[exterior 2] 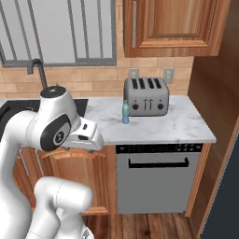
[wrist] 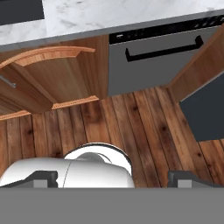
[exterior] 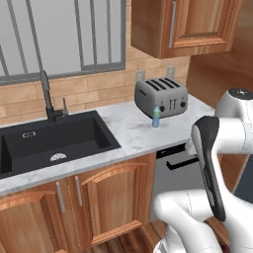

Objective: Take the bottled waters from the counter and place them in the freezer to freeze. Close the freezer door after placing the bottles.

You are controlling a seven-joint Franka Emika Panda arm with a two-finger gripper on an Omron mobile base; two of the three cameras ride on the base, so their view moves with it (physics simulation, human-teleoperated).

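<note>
Left base view: green-capped bottle stands upright on the counter just before the toaster; right base view: same placement; hand view: gripper, jaws spread wide and empty, faces the floor, well apart.

A silver toaster stands right of the black sink.

White arm folded close above its base, elbow raised, gripper pointing downward, jaws wide apart, holding nothing
</note>
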